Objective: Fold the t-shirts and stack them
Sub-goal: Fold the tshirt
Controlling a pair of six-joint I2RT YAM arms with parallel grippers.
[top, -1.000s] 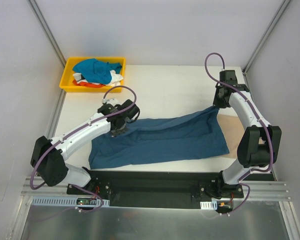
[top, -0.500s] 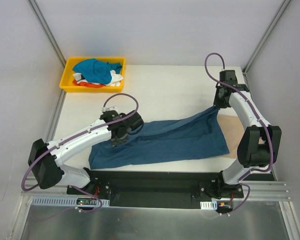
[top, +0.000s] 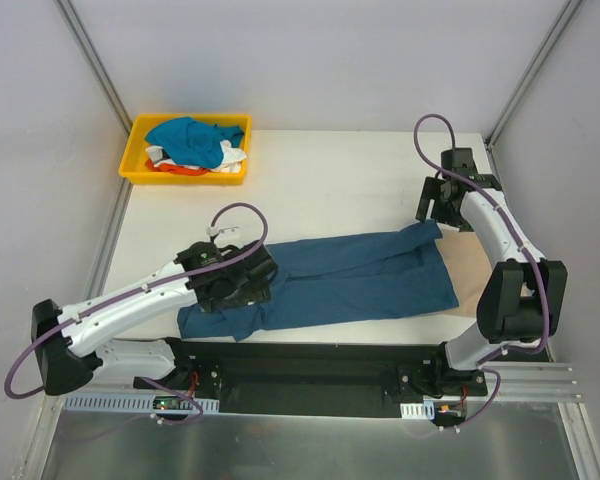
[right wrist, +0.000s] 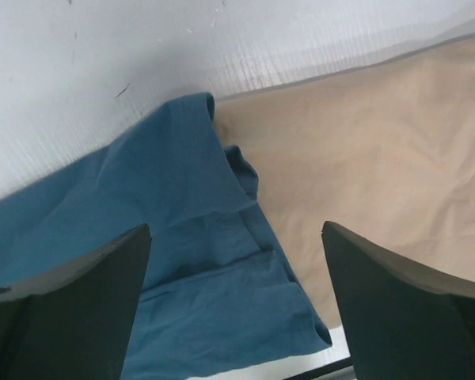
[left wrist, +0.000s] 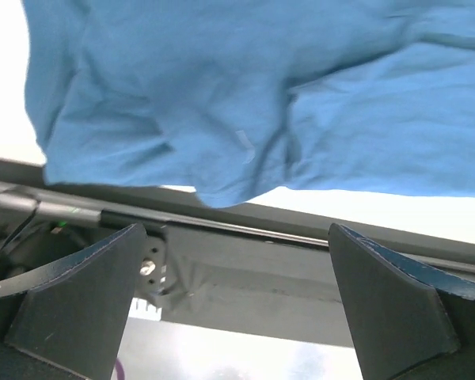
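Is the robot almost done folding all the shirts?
Not nearly. Done: a tan shirt lies flat on the table, and the dark blue shirt lies partly over it, looking folded lengthwise. In hand: nothing; the left hand and right hand are both open near that shirt's ends. Left: finishing that fold, plus the bunched shirts in the yellow tray.

Big shirt (top: pixel 350 280) spread left-to-right across near-middle of bench (top: pixel 330 180). Its right end overlaps second shirt (top: pixel 470 280) at right edge. Tray (top: pixel 140 170) in far-left corner, shirt heap (top: pixel 195 145) in it. Left hand (top: pixel 230 292) over big shirt's left end; right hand (top: pixel 432 205) above far-right corner.
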